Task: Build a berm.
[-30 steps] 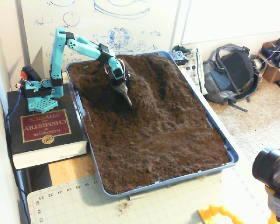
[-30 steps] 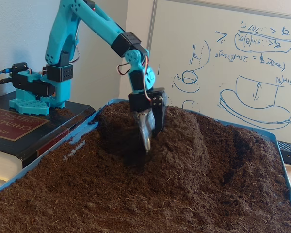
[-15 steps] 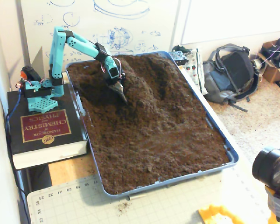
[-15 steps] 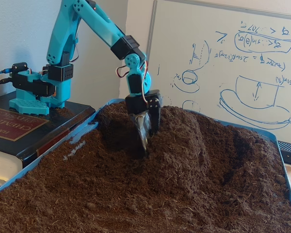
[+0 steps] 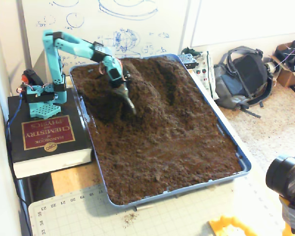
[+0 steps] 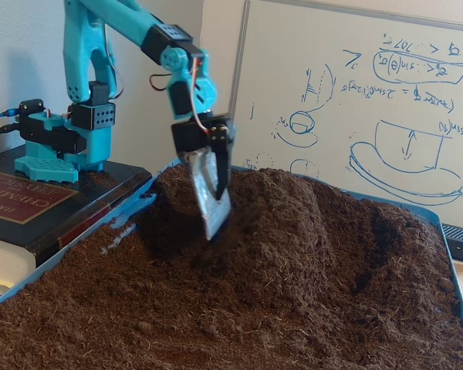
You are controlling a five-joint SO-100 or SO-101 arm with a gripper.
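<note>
Whiteboard (image 6: pixel 355 100) scribbles in blue marker fill the wall behind a bench, with a book (image 5: pixel 46 140) at the left edge under the teal arm's base (image 5: pixel 39 96). From that base the arm (image 6: pixel 123 31) rises and bends over a blue tray (image 5: pixel 238 152) packed with dark brown soil (image 5: pixel 177 142). In both fixed views the gripper (image 5: pixel 129 102) (image 6: pixel 212 204) points down, its pale flat blade hanging at the left flank of the berm (image 5: pixel 147 91) (image 6: pixel 285 216); the tip looks lifted just clear of the soil in the low view, though contact cannot be ruled out. The claw is closed on the blade: a black finger shows against it, and nothing else is seen held in it. A scooped hollow (image 5: pixel 101 101) lies in the soil left of the blade. The berm stands in the far part of the tray, close to the whiteboard, sloping down to flatter soil toward the near end. Right of the tray, on the floor, lies a grey backpack (image 5: pixel 246 76), and a black lens (image 5: pixel 285 177) pokes in at the lower right corner.
</note>
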